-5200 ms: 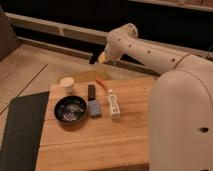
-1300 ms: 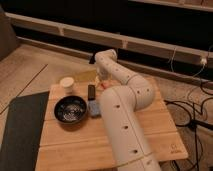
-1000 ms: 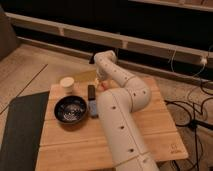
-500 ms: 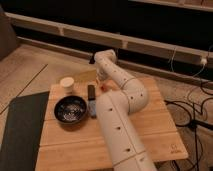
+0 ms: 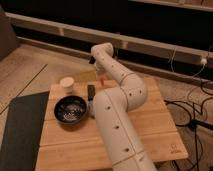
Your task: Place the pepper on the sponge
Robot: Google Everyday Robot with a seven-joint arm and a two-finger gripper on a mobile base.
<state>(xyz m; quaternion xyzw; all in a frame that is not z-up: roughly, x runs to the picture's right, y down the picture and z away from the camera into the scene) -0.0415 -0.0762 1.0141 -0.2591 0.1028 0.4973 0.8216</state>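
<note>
Pepper (image 5: pixel 102 78): only an orange sliver shows at the far edge of the wooden table (image 5: pixel 150 125), against the arm (image 5: pixel 117 115). Gripper (image 5: pixel 94 61) sits just above it; whether it is wide, narrow or holding cannot be told. The arm is white, rounded and perforated, and arcs over the planked top. Sponge hidden. Left of the arm: dark round bowl (image 5: pixel 71 109), pale cup (image 5: pixel 66 82), black block (image 5: pixel 91 91).

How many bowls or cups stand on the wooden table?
2. A dark bowl sits left of the arm; a pale cup stands behind it, near the far left corner. The arm may hide others. The gripper hangs near the far edge of the table.
</note>
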